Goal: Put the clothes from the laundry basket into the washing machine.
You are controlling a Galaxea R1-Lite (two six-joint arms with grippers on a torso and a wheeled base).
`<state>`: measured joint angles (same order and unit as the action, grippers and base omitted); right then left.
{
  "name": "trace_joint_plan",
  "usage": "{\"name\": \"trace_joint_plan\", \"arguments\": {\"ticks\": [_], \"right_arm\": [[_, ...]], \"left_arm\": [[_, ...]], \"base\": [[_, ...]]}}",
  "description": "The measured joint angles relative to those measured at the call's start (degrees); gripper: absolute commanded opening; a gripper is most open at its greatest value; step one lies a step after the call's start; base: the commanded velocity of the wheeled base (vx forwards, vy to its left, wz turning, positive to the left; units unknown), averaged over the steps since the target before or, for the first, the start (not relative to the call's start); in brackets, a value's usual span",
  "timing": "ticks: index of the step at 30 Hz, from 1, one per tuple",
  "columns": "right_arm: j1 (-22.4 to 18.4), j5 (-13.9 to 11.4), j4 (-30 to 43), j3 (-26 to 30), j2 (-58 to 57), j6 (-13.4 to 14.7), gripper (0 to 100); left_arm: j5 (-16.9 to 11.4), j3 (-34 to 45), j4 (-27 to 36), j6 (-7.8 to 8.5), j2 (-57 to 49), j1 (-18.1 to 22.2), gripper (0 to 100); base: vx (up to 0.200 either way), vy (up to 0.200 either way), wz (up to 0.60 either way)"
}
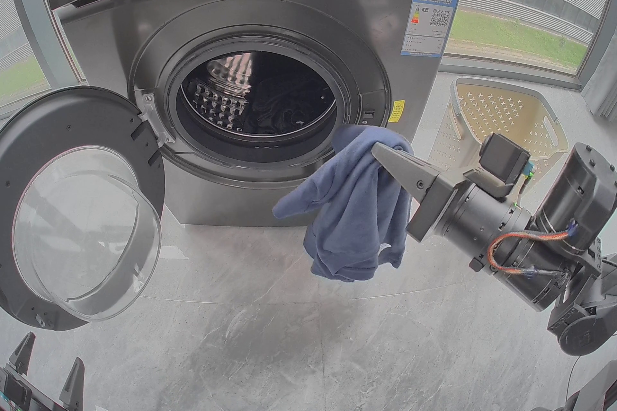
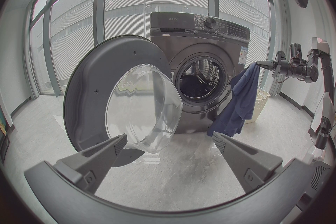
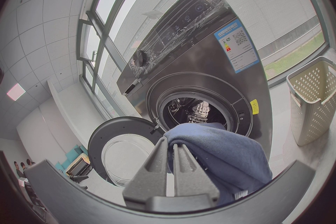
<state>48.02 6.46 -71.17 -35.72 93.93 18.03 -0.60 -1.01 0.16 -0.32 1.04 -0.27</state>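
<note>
A blue garment [image 1: 350,210] hangs from my right gripper [image 1: 379,152], which is shut on it just in front of and right of the washing machine's drum opening [image 1: 257,94]. From the left wrist, the same garment [image 2: 239,98] dangles beside the machine [image 2: 203,74], and from the right wrist it [image 3: 217,154] bunches beside the shut fingers [image 3: 183,165]. Dark clothing lies inside the drum. The cream laundry basket [image 1: 508,117] stands right of the machine. My left gripper [image 1: 48,370] sits low at the front left, open and holding nothing.
The round door [image 1: 71,207] is swung fully open to the left, its glass bowl facing out. Grey tiled floor [image 1: 270,316] spreads in front of the machine. Large windows stand behind and to both sides.
</note>
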Motion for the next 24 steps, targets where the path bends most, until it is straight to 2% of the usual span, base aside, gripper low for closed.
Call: {"name": "trace_joint_plan", "arguments": {"ticks": [3,24], "right_arm": [[0.02,-0.01,-0.46,0.05,0.34,-0.02,0],[0.33,-0.15,-0.57,-1.84,1.88,-0.24,0]], "left_arm": [[-0.02,0.0,0.02,0.0,0.0,0.02,100],[0.3,0.0,-0.02,0.07,0.0,0.09,100]], "base": [[0.0,0.2,0.0],[0.0,0.0,0.0]]}}
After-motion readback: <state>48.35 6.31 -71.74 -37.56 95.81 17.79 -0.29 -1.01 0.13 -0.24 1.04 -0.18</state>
